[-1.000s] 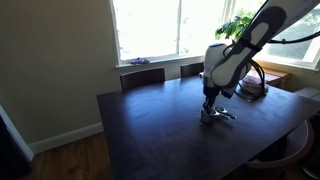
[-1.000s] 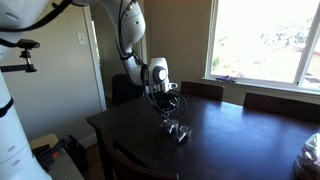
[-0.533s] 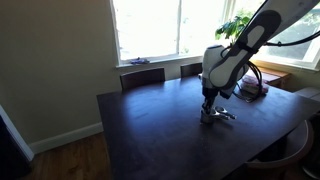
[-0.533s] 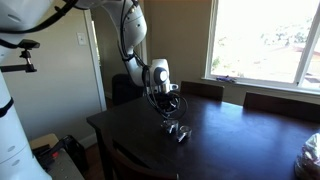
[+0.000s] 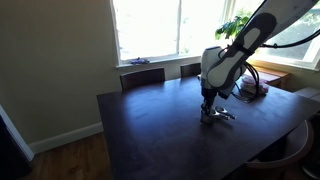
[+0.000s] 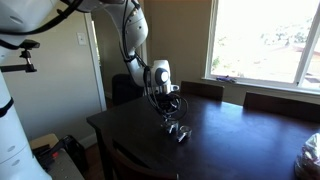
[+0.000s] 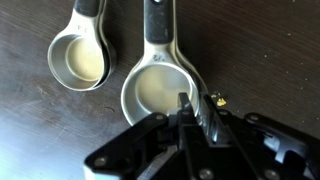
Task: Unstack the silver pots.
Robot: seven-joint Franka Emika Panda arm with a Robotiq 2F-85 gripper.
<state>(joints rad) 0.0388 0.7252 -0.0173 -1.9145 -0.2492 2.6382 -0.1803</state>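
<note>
We find the black gripper [image 7: 195,108] at lower centre of the wrist view, jaws nearly together on the near rim of the larger round shiny silver metal measuring cup [image 7: 155,90], smaller round silver metal measuring cup [image 7: 78,62] just beside at upper left, not touching, both upright on the dark wooden table [image 7: 270,50]

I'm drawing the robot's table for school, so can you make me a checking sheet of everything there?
Surface: dark wooden table, glossy.
Job's things: larger silver measuring cup and smaller silver measuring cup stand upright side by side, not touching, both empty.
Clutter: pale blurry thing at a table corner.
Gripper: gripper is at the larger measuring cup's rim, jaws nearly together.
Cables: black cable by the arm.
Surroundings: bright window, chairs, leafy plant.
</note>
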